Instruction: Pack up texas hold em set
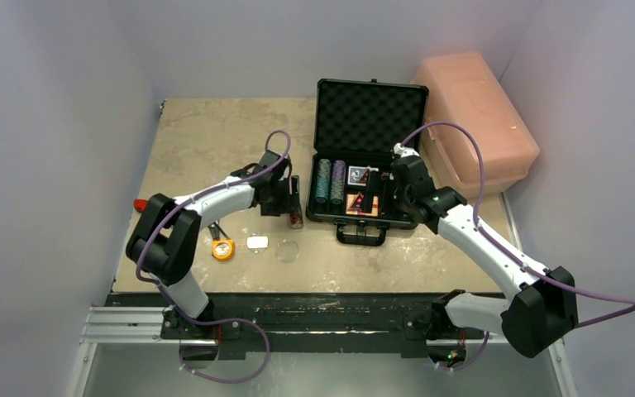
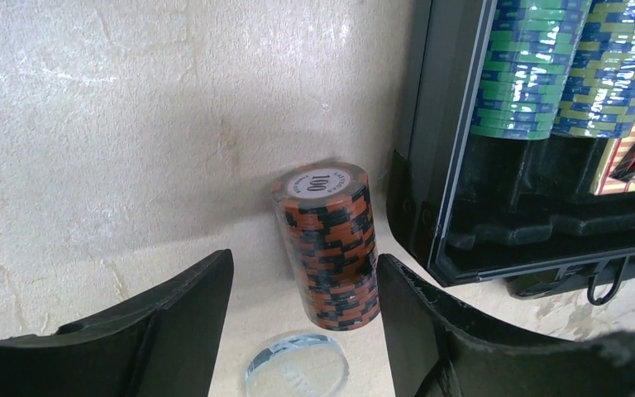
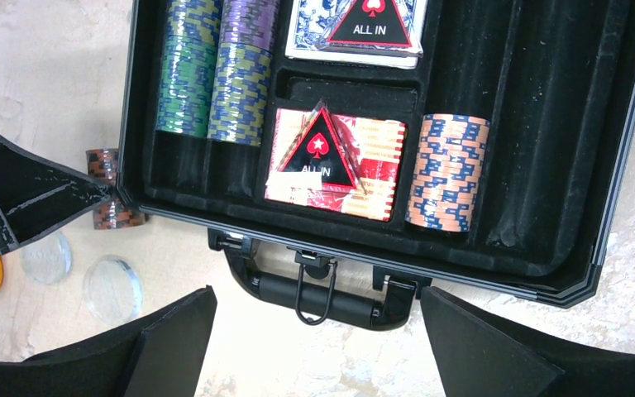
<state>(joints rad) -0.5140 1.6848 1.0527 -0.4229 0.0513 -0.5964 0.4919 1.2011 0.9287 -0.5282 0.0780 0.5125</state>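
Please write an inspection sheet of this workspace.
Surface: beige table, mottled.
Job's things: black briefcase open; teal chips, purple chips, peach chips and two decks in its tray; brown chip stack outside its left wall; two clear discs on the table.
Clutter: orange tape measure near the discs; pink box right of the lid.
Grippers: left gripper jaws open either side of the brown chip stack; right gripper jaws open over the tray.
Cables: purple cable along each arm, no snag seen.
Surroundings: pale walls.
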